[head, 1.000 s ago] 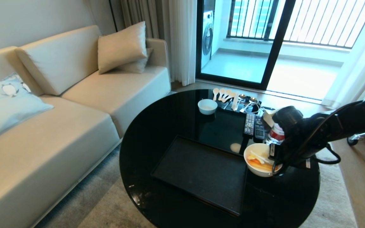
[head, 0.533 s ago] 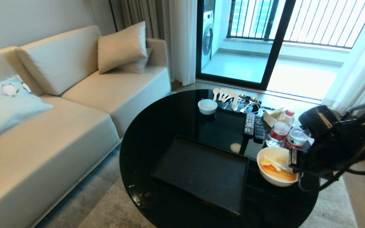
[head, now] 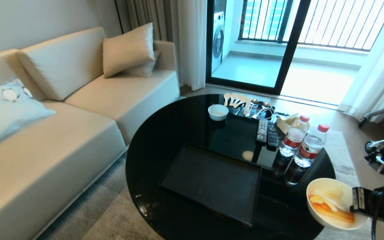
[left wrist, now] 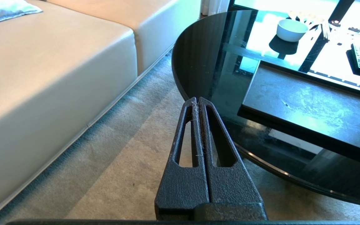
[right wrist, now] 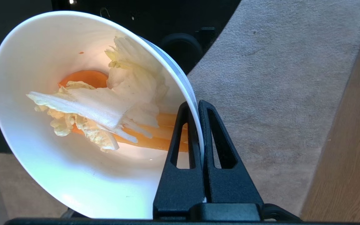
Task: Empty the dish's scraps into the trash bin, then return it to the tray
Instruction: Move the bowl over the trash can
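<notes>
The right gripper (right wrist: 198,125) is clamped on the rim of the dish (head: 335,203), which hangs just beyond the table (head: 185,126) edge with the scraps (right wrist: 105,115) inside. Keep it level until the trash bin, which I cannot see here. The left gripper (left wrist: 197,125) rests closed beside the table.

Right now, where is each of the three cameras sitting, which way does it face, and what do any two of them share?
Head view: high on the robot, looking forward and down at the round black glass table; the right gripper shows at the right.
Left wrist view: behind the shut left gripper, low beside the table, facing the flat matte-black tray.
Right wrist view: behind the right gripper, facing the cream-white ceramic dish pinched by its rim, above carpet.
Shared: the dish with its orange and pale scraps shows in the head and right wrist views.
</notes>
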You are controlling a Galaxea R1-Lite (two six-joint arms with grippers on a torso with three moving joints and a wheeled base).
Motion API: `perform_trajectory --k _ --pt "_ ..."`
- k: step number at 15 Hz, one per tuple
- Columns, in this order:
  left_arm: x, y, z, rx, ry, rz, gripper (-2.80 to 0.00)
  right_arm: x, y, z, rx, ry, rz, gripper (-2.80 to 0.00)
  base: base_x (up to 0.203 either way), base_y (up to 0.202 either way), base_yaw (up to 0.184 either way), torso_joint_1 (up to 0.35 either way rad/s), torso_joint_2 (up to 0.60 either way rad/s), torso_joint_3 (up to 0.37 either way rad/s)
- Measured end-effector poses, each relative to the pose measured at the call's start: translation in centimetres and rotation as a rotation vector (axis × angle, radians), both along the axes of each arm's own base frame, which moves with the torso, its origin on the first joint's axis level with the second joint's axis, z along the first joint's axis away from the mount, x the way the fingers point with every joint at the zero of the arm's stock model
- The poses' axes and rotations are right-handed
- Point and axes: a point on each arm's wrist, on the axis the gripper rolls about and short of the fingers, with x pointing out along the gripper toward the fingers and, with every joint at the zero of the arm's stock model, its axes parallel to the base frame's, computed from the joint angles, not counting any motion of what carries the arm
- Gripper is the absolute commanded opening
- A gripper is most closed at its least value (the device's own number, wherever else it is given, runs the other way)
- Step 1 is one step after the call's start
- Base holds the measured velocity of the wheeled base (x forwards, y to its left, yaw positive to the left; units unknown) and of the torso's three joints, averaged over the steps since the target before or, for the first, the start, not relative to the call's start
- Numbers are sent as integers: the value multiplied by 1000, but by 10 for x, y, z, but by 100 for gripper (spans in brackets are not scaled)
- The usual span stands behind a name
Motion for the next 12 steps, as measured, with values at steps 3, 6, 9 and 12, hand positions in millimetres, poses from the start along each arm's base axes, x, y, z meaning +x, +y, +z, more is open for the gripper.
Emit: perform_trajectory --k 3,6,9,12 --pt "0 0 0 0 0 0 -280 -25 -8 -4 -11 -4 18 -280 0 0 0 0 0 0" --pt "0 0 0 0 0 0 -280 -37 -9 -5 -13 -13 15 -280 0 0 0 0 0 0" --pt "0 0 0 0 0 0 -280 -43 -8 -5 -14 -20 15 -280 0 0 0 0 0 0" --pt "0 0 0 0 0 0 -280 -46 -8 -6 -22 -23 31 -280 0 0 0 0 0 0"
